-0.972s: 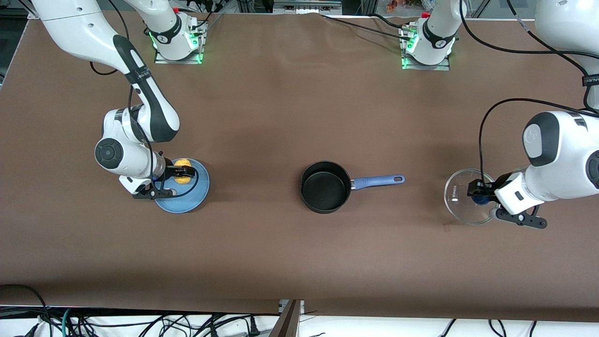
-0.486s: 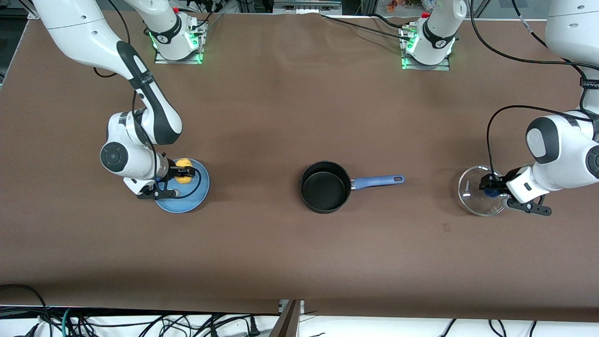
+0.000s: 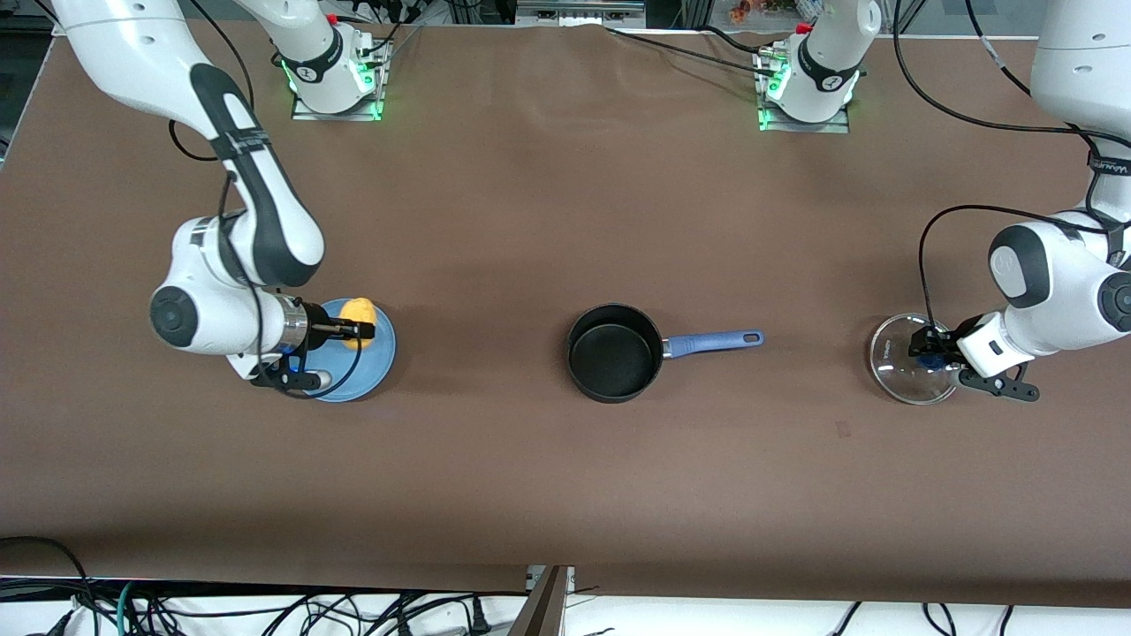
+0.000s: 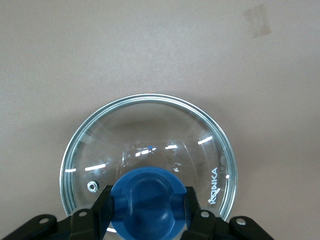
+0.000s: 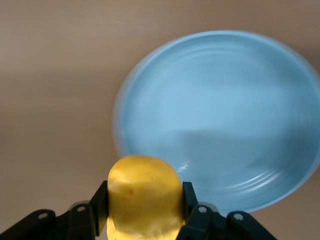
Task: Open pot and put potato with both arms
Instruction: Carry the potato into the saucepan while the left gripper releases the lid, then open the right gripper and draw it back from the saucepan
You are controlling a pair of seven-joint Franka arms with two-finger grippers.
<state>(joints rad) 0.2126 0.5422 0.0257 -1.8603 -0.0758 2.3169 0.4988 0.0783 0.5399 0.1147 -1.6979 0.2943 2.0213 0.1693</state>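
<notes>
Brown covering runs across the whole counter (image 3: 495,212), and I see the black pot (image 3: 615,352) sitting open near its middle, blue handle (image 3: 712,341) pointing toward the left arm's end. My right end effector (image 3: 353,330) is clamped on the potato (image 3: 359,312), lifted over the light-blue plate (image 3: 371,367) at the right arm's end. My left end effector (image 3: 928,346) is closed on the blue knob (image 4: 148,197) of the glass lid (image 3: 901,364), low over the counter, well apart from the pot.
</notes>
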